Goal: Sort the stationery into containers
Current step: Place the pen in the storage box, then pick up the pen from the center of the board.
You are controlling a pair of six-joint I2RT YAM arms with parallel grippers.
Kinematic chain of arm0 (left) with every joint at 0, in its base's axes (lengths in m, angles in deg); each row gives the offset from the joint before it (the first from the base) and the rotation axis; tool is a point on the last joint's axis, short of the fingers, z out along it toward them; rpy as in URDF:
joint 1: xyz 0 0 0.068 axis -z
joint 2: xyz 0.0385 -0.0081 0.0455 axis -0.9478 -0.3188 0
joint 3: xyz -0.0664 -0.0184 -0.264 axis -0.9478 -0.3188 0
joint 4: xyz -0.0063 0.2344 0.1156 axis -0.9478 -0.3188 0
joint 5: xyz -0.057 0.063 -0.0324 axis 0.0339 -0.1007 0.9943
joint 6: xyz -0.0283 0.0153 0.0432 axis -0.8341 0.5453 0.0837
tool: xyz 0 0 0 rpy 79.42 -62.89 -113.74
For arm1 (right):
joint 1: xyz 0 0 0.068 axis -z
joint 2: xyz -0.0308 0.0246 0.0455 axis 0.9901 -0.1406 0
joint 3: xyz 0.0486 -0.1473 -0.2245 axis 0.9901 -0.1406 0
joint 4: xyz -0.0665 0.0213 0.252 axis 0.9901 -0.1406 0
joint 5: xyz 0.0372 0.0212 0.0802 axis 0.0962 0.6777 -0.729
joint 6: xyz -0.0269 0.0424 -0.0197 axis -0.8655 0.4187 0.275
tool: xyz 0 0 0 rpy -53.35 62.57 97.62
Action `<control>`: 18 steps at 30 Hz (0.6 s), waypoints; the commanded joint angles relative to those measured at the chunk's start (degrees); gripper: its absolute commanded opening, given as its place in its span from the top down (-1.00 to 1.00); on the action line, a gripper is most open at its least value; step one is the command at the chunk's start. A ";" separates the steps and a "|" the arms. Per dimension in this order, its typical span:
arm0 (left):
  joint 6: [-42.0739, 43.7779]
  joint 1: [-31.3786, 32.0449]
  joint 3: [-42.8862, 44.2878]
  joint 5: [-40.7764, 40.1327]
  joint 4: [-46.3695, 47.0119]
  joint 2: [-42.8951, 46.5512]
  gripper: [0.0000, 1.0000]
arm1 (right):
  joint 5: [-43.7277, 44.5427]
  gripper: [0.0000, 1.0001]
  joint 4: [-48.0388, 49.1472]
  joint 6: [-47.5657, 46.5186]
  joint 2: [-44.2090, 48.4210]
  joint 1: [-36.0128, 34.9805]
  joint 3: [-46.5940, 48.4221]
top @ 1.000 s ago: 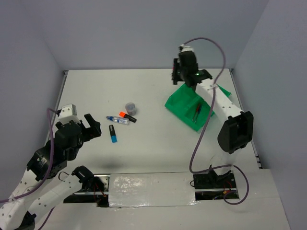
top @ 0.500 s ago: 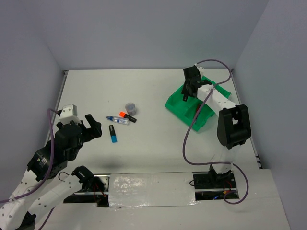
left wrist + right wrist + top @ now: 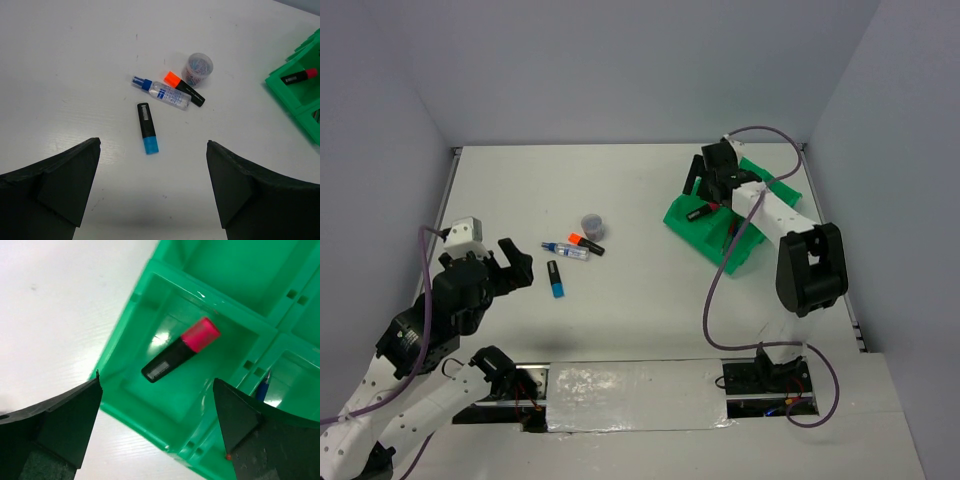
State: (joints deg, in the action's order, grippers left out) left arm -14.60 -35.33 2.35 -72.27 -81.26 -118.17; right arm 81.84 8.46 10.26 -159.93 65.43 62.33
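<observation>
The green tray (image 3: 688,229) stands at the right. My right gripper (image 3: 710,186) hovers open just over its near-left compartment (image 3: 125,335), where a pink-ended highlighter (image 3: 181,349) lies loose, free of the fingers. Thin pens (image 3: 731,235) lie in the neighbouring compartment. On the table to the left lie a blue-ended highlighter (image 3: 146,127), an orange-ended highlighter (image 3: 185,89), a clear-blue tube (image 3: 162,92) and a small grey round pot (image 3: 198,67). My left gripper (image 3: 153,142) hangs open and empty above the table, short of the blue-ended highlighter.
The left arm (image 3: 440,310) is raised at the near left. The right arm's purple cable (image 3: 720,290) loops down in front of the tray. Grey walls close in the table on three sides.
My right gripper came down over the tray and opened, and the pink-ended highlighter now lies in the compartment. The left arm and the loose items have not moved.
</observation>
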 commanded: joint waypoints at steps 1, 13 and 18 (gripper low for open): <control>1.15 -0.22 -0.44 0.18 2.21 0.58 -0.99 | 1.70 -0.99 2.05 -1.70 6.50 -2.05 1.17; -7.73 -0.92 1.50 -10.90 -5.53 1.90 -0.99 | -7.55 -0.64 2.41 -26.66 -6.40 -31.05 10.81; -6.23 -0.92 1.06 -8.96 -3.95 2.34 -0.99 | -7.09 -0.08 3.89 -26.75 -13.18 -32.11 13.21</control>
State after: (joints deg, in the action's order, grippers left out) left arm -20.85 -36.01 2.37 -80.44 -86.55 -116.29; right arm 71.61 13.73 -14.16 -171.58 30.94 72.74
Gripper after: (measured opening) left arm 0.993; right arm 0.562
